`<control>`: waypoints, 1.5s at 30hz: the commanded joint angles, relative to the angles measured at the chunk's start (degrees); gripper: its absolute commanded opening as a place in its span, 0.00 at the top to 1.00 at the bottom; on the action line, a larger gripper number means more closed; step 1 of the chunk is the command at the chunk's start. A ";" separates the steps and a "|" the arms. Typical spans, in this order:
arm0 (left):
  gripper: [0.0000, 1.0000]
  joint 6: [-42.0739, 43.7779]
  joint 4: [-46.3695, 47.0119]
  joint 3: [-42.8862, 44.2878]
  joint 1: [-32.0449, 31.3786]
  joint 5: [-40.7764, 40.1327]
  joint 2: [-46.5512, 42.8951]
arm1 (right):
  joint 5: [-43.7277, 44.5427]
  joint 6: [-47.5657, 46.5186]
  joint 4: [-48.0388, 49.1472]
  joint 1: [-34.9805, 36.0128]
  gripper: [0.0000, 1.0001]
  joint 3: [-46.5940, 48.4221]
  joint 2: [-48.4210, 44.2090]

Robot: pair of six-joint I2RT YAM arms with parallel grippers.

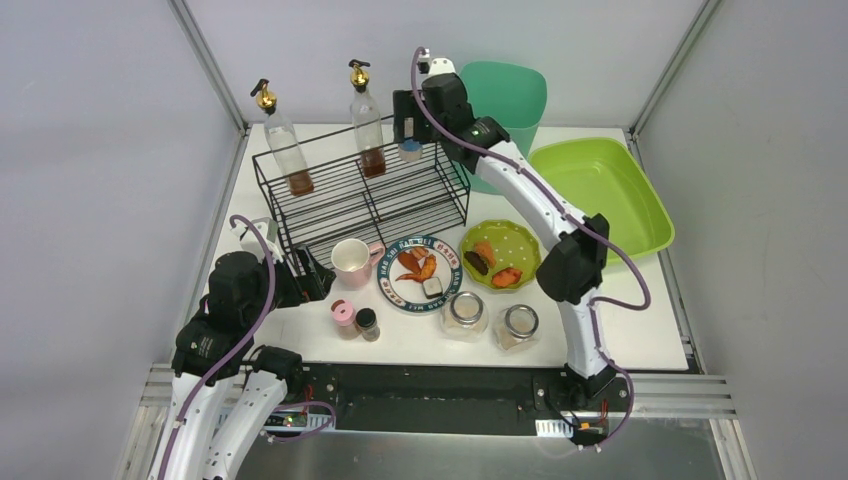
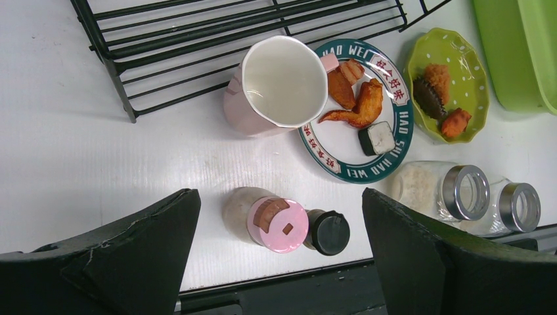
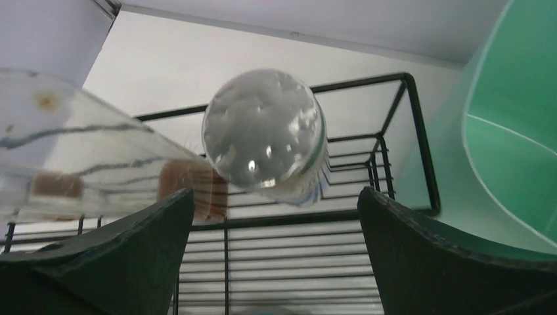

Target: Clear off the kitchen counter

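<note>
Kitchen counter (image 1: pixel 655 335): white tabletop under all items; rigid, fixed, smooth, likely slippery; no grasp point, clear by lifting items; left gripper (image 2: pixel 279 197): fingers apart above pink-lidded shaker (image 2: pixel 279 224); right gripper (image 3: pixel 274 193): fingers apart, small jar (image 3: pixel 266 128) ahead on wire rack (image 3: pixel 415 125).

walls (image 1: pixel 90 150): plain grey | frame posts (image 1: pixel 212 62): aluminium | light: even

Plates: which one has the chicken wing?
The round white plate with the teal lettered rim, beside the pink mug: the wing lies on it. The green dotted plate has none.
</note>
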 commanded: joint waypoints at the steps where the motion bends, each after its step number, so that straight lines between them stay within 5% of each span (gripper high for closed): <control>1: 0.01 0.63 2.10 -0.21 0.58 0.47 -0.20 | 1.82 -0.10 4.77 0.78 0.01 -8.68 -14.45; 19: 0.01 0.19 2.01 -0.36 0.58 -0.89 -0.51 | 5.02 7.80 -10.31 9.97 0.01 -51.69 -49.73; 28: 0.01 0.10 2.01 -0.28 0.62 -0.46 0.18 | 5.99 14.81 -14.62 16.87 0.01 -64.38 -51.83; 45: 0.01 0.19 2.05 -0.27 0.57 -0.03 0.23 | 5.57 21.76 -16.27 24.22 0.01 -70.83 -47.80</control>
